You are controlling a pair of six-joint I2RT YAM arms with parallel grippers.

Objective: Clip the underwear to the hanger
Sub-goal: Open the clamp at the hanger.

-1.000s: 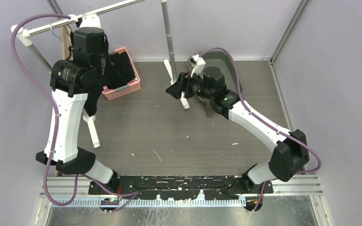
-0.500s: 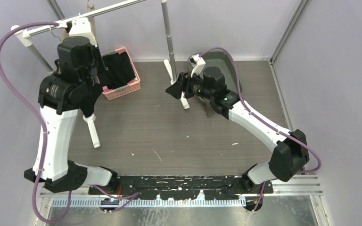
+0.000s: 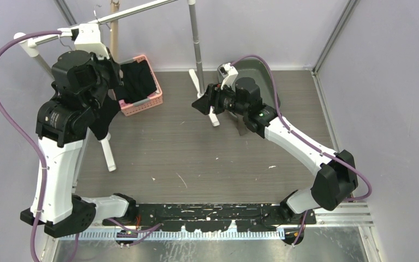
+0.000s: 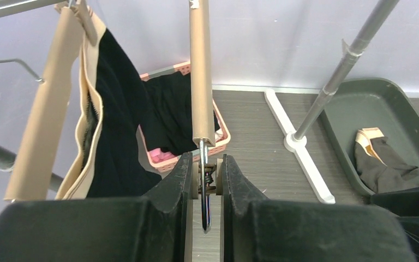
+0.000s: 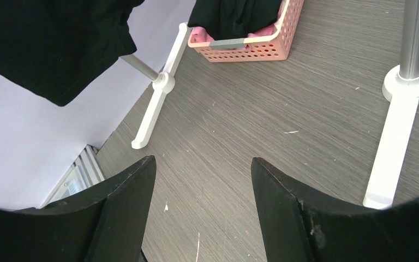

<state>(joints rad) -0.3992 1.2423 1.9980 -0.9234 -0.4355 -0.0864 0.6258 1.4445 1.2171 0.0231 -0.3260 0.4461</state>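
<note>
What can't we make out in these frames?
Left wrist: hanger top cut off by the upper edge; its clip mostly hidden between the left gripper jaws.
Top external: tray contents hidden under the right arm.
Right wrist: black garment cut by the top edge; what holds it is out of frame.

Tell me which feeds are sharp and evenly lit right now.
Top external: evenly lit, sharp, no glare. Left wrist: tan wooden hanger crisp, left gripper soft up close. Right wrist: grey wood-grain floor sharp, black hanging garment shows no detail.
</note>
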